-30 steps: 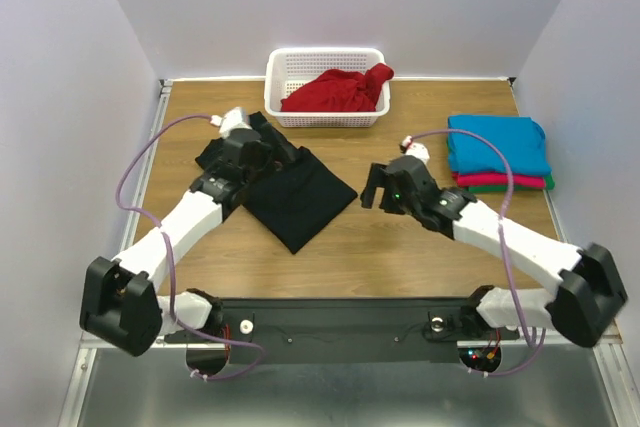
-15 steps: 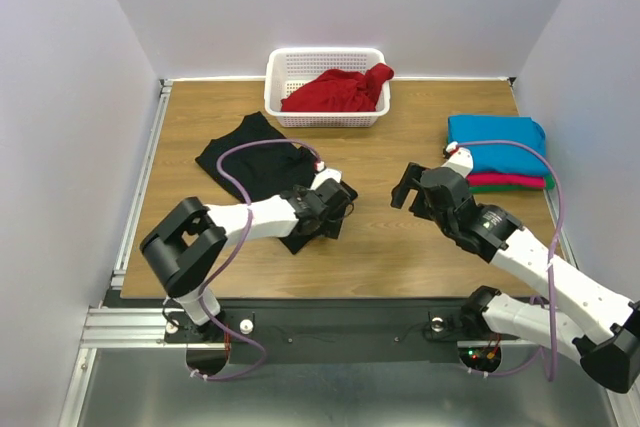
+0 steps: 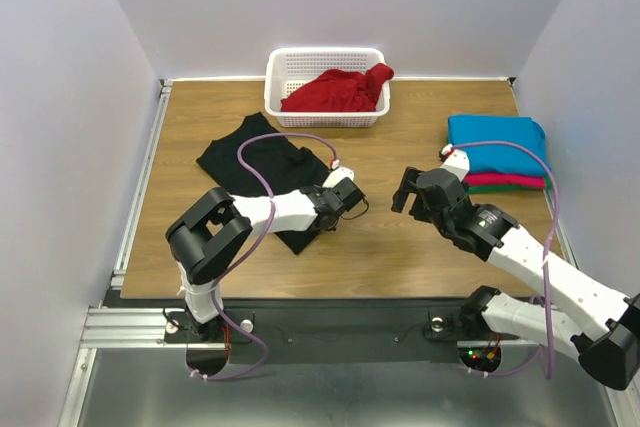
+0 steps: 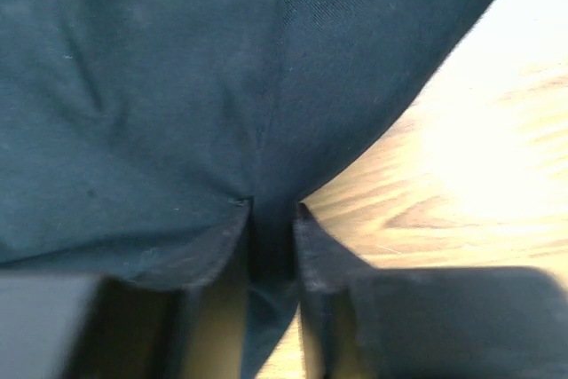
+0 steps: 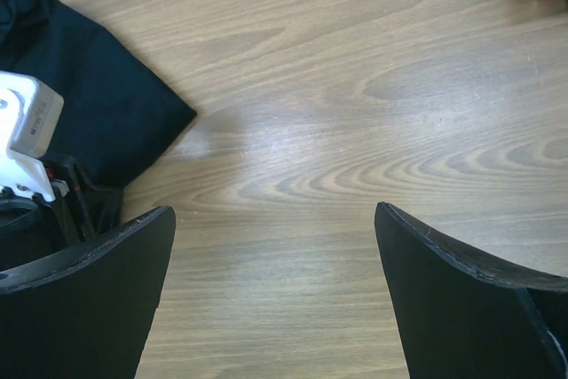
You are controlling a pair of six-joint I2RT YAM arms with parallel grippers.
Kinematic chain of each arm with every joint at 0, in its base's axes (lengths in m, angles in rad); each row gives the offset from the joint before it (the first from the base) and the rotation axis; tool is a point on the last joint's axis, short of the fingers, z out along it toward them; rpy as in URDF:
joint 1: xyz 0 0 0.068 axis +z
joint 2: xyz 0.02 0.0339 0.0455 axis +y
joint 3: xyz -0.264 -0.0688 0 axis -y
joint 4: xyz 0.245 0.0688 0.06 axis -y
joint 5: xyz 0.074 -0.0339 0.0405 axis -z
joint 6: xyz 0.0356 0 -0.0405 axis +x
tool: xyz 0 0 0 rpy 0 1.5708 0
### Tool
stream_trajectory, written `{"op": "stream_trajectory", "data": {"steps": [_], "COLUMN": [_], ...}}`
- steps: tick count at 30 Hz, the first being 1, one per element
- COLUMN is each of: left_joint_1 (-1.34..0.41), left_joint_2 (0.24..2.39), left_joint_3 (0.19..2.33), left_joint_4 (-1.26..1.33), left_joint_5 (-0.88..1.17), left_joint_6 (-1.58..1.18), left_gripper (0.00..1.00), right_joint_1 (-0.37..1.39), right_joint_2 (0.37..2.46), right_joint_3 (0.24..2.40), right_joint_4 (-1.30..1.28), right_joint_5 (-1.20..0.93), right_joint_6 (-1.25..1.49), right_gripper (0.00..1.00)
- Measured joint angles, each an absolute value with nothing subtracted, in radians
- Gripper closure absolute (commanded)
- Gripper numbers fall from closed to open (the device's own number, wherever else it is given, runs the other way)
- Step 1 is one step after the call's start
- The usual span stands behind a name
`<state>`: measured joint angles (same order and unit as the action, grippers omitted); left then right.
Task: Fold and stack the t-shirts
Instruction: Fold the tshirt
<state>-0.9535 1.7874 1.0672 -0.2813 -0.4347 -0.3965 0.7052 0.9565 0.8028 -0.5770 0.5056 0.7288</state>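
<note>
Black t-shirt (image 3: 258, 159) nipped by outstretched left pincer (image 4: 272, 209); right pincer (image 5: 273, 213) hovers spread.

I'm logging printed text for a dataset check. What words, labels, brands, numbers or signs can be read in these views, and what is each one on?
No readable text in any view.
The black t-shirt, the red t-shirt, the folded stack and the white basket show plain surfaces.
The faint marks on the left arm's white housing are too small and blurred to read.
</note>
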Motion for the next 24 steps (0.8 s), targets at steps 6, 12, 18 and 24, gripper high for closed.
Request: {"op": "stream_trajectory", "data": {"steps": [6,12,18,24], "left_joint_1": [-0.969,-1.111,-1.21,-1.21], "left_joint_2": [1.798,1.867,1.892,1.88], "left_joint_3": [1.078,1.256,1.438,1.463], "left_joint_4": [-0.312,-0.474,-0.577,-0.583], "left_joint_5": [-0.471,-0.41,-0.285,-0.186], "left_joint_6": [-0.416,-0.463,-0.538,-0.552], "left_gripper": [1.0,1.0,1.0,1.0], "right_joint_1": [0.7,0.686,0.661,0.661], "right_joint_2": [0.924,0.927,0.896,0.812], "right_joint_3": [0.803,0.803,0.815,0.893], "right_joint_4": [-0.577,-0.578,-0.632,-0.685], "right_joint_5": [0.534,0.551,0.625,0.72], "right_joint_6": [0.725,0.716,0.716,0.739], "right_gripper": [0.0,0.0,0.0,0.0]}}
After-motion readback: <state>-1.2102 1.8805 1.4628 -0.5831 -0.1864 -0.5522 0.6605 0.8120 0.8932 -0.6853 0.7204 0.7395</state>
